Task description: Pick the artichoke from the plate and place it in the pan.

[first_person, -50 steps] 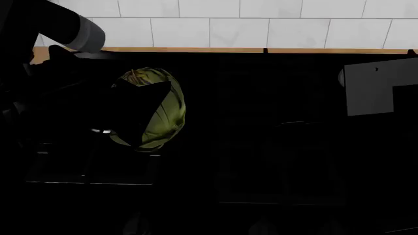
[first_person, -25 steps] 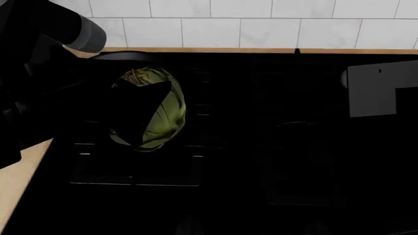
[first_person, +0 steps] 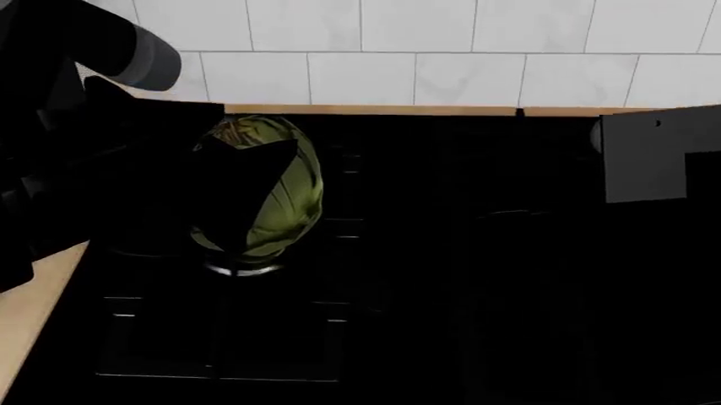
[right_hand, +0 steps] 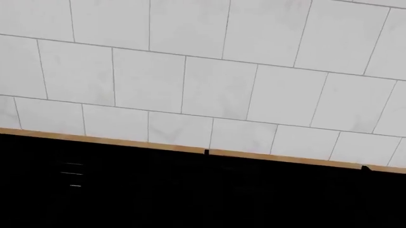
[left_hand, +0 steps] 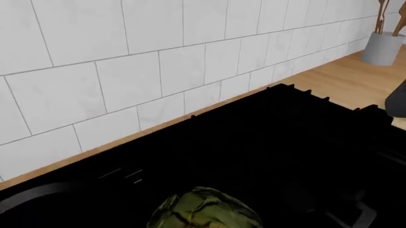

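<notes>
The green artichoke (first_person: 282,190) hangs above the black stove, and my left gripper (first_person: 250,192) is shut on it. One black finger (first_person: 236,190) crosses its left side. In the left wrist view the artichoke (left_hand: 206,210) shows only at the bottom edge, and the fingers themselves do not show. The pan is black on the black stove: only a faint curved rim (left_hand: 35,194) shows beside the artichoke, and a pale arc (first_person: 242,270) lies beneath it. The plate is out of view. Of my right arm only a grey block (first_person: 644,156) shows; its fingers are lost in the dark.
White wall tiles (first_person: 451,51) rise behind the stove past a wooden counter strip (first_person: 394,110). Bare wooden counter (first_person: 29,304) lies left of the stove. A grey utensil holder (left_hand: 382,47) stands on the counter by the wall. Stove grates (first_person: 214,337) show faintly.
The stove, wall and counter have slid right and down in the head view, and wooden counter has come in at the lower left. The artichoke and left gripper keep their place in the picture.
</notes>
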`<state>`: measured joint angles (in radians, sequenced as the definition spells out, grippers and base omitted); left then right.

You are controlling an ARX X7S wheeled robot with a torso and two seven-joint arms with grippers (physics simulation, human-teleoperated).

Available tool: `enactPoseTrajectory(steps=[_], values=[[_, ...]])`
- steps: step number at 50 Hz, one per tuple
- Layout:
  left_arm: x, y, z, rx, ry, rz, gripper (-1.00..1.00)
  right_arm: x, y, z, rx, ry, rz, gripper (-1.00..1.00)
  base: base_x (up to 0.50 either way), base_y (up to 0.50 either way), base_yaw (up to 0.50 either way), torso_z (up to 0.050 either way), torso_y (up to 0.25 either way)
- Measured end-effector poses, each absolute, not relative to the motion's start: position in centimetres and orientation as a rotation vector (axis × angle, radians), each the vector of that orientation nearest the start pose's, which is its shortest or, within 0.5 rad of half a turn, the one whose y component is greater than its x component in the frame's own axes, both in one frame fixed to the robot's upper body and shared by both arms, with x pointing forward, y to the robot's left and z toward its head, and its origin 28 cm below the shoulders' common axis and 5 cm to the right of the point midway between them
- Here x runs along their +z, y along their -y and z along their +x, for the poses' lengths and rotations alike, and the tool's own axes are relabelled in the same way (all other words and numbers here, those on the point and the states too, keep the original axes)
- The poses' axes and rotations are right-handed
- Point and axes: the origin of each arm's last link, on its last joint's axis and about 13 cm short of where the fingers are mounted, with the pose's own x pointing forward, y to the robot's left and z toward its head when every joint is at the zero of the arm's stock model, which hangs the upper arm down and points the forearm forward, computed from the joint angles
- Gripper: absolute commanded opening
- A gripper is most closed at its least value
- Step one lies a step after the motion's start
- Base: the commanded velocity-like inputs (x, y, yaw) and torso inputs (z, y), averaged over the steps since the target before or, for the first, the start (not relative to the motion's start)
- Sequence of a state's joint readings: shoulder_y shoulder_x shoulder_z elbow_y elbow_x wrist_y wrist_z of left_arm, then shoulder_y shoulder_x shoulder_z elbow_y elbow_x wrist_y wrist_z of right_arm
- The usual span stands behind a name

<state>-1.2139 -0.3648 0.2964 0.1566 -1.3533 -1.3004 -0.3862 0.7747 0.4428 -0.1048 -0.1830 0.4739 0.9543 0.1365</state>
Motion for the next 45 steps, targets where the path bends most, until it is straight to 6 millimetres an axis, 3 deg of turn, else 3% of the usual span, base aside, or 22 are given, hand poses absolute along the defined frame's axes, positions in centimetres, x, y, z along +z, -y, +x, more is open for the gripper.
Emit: enactPoseTrajectory(steps=[16, 45], values=[[29.94, -18.96, 28.36, -0.670, -0.196, 0.039, -1.00, 20.79, 17.01, 30.79, 0.007, -0.055, -0.109, 1.00, 0.36, 0.00, 0.00, 0.001, 0.001], [30.47, -19.08, 28.40, -0.661, -0.189, 0.042, -1.00, 20.66, 16.98, 30.82, 0.012, -0.053, -0.102, 1.00, 0.00, 0.00, 0.00, 0.000, 0.001]])
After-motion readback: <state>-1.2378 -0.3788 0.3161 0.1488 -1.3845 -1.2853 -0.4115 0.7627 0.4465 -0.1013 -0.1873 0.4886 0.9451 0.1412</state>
